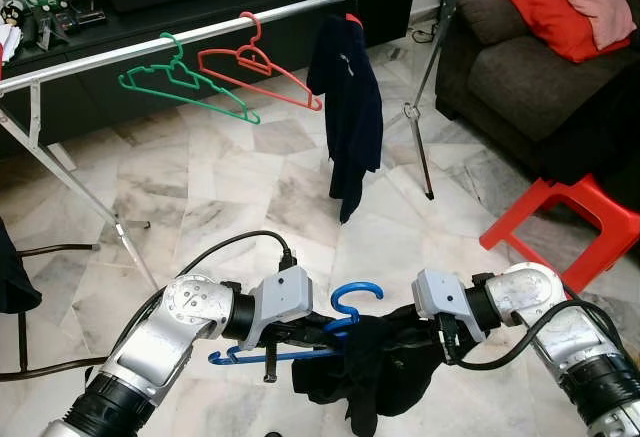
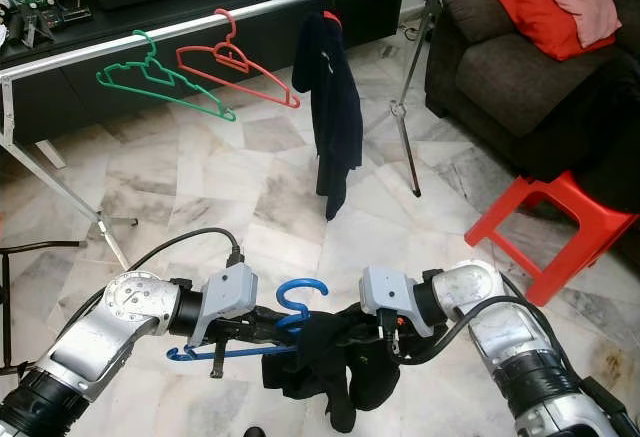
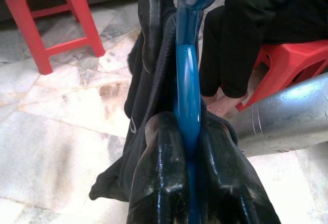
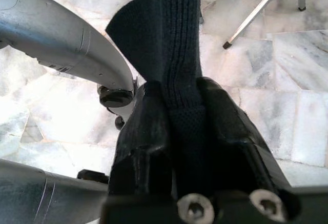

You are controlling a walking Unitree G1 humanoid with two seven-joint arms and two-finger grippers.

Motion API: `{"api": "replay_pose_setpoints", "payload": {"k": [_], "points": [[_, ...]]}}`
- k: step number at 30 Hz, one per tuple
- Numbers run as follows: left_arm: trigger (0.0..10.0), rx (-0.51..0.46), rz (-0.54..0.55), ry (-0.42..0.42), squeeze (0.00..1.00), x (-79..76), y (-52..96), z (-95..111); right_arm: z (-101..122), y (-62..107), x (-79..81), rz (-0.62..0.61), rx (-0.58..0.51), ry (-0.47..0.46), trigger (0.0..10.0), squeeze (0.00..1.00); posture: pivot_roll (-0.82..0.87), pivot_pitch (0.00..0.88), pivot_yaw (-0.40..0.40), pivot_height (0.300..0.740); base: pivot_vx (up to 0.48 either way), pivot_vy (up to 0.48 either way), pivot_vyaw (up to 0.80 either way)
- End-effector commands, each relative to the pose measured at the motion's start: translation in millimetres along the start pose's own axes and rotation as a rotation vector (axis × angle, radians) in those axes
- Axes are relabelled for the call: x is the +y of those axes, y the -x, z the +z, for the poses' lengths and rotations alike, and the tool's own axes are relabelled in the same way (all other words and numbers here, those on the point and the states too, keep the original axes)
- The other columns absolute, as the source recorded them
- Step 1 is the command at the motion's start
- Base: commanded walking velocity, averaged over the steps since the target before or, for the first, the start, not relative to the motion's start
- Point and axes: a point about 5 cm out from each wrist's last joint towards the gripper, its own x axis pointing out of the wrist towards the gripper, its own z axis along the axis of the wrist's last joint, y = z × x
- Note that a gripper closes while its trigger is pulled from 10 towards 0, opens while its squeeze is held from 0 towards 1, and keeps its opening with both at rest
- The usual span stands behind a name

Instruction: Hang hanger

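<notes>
I hold a blue hanger (image 1: pixel 345 307) with a black garment (image 1: pixel 372 362) draped on it, low in front of me. My left gripper (image 1: pixel 318 331) is shut on the hanger's blue bar (image 3: pixel 187 106), close under the hook. My right gripper (image 1: pixel 400 329) is shut on the black knit cloth (image 4: pixel 182 44) beside it. Farther off, a silver clothes rail (image 1: pixel 200 35) crosses the room. On it hang a green hanger (image 1: pixel 185 82), a red hanger (image 1: pixel 262 69) and a dark garment (image 1: pixel 350 107).
A red plastic stool (image 1: pixel 570 219) stands at my right on the marble floor. A dark sofa (image 1: pixel 530 67) with red cushions fills the far right corner. A black TV cabinet (image 1: pixel 150 2) runs behind the rail. A person's legs in black trousers (image 3: pixel 256 34) appear in the left wrist view.
</notes>
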Motion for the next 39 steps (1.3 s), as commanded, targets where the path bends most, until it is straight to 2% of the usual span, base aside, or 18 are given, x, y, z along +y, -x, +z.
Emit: {"api": "replay_pose_setpoints", "payload": {"k": [1,6,12,13,14,19,26,30,31,33,34,36,39], "points": [[10.0,-0.070,-0.010,-0.059,0.00,2.2,-1.3,17.6,-5.3,-6.2,6.3,0.033,0.031,0.008,0.0,0.00,-0.04,0.202,0.031,0.740,0.000,0.000,0.00],[10.0,-0.042,0.078,-0.061,0.00,9.7,0.5,13.8,-5.8,-5.3,7.2,0.035,0.038,0.003,0.0,0.00,-0.04,0.200,0.023,0.740,0.000,0.000,0.00],[10.0,-0.070,0.052,-0.016,0.00,4.8,-0.1,12.3,-8.4,-1.5,9.1,0.042,0.045,0.000,0.0,0.00,-0.05,0.212,0.008,0.740,0.000,0.000,0.00],[10.0,-0.079,0.047,-0.007,0.44,4.3,-0.8,13.1,-9.0,-1.2,9.4,0.043,0.047,-0.001,0.0,0.00,-0.05,0.210,0.007,0.740,0.000,0.000,0.00],[10.0,-0.086,0.045,-0.002,1.00,4.5,-1.4,14.0,-9.2,-0.9,9.7,0.044,0.048,-0.002,0.0,0.00,-0.05,0.208,0.006,0.740,0.000,0.000,0.00],[10.0,-0.058,0.053,-0.001,1.00,8.8,3.9,11.2,-9.6,0.1,9.6,0.048,0.059,0.001,0.0,0.00,-0.06,0.212,0.002,0.740,0.000,0.000,0.00],[10.0,0.017,0.079,0.006,1.00,13.2,30.3,2.6,-27.6,12.3,20.2,0.063,0.133,-0.034,0.0,0.00,-0.05,0.219,-0.003,0.740,0.000,0.000,0.00],[10.0,0.001,0.110,0.023,1.00,18.3,44.4,5.4,-39.9,15.4,32.1,0.085,0.165,-0.068,0.0,0.00,-0.05,0.224,-0.006,0.740,0.000,0.000,0.00],[10.0,-0.008,0.139,0.038,1.00,22.3,54.2,5.9,-44.0,15.6,34.5,0.074,0.174,-0.077,0.0,0.00,-0.06,0.225,-0.002,0.740,0.000,0.000,0.00],[10.0,-0.016,0.189,0.049,1.00,27.4,63.8,6.2,-46.1,17.1,35.2,0.061,0.179,-0.084,0.0,0.00,-0.06,0.226,-0.001,0.740,0.000,0.000,0.00],[10.0,-0.023,0.280,0.072,1.00,34.3,77.9,4.0,-47.1,24.0,32.9,0.022,0.181,-0.094,0.0,0.00,-0.06,0.228,-0.004,0.740,0.000,0.000,0.00],[10.0,-0.030,0.393,0.096,1.00,39.2,93.2,-2.7,-45.7,35.4,26.2,-0.051,0.189,-0.086,0.0,0.00,-0.06,0.231,-0.006,0.740,0.000,0.000,0.00],[10.0,-0.045,0.474,0.122,1.00,39.7,101.1,-9.2,-40.1,46.3,17.3,-0.137,0.179,-0.073,0.0,0.00,-0.06,0.233,-0.013,0.740,0.000,0.000,0.00]]}}
